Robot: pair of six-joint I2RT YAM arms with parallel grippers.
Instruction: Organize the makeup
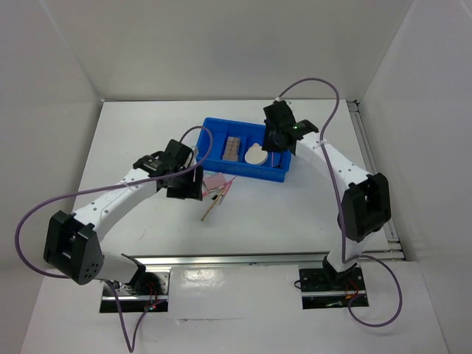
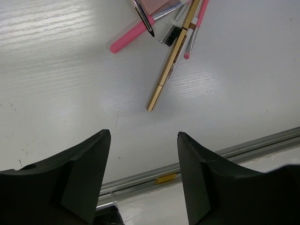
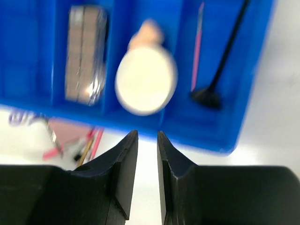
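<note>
1. Sorting seems half done: the palette [image 3: 85, 54], cream puff [image 3: 146, 79], a pink stick [image 3: 197, 47] and the black brush [image 3: 220, 65] lie in the blue tray [image 1: 215, 147].
2. The loose sticks [image 2: 169, 63] and pink pad [image 1: 215, 181] lie on the surface beside it.
3. The left end effector [image 2: 143, 138] hovers above them, spread and empty; the right end effector [image 3: 147, 140], over the tray, is slightly apart, pinching nothing.
4. Next, I think: lower and close on one flat, thin stick.

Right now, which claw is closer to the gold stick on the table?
Left. The left gripper hovers just beside the gold stick; the right gripper is off above the blue tray's right end.
</note>
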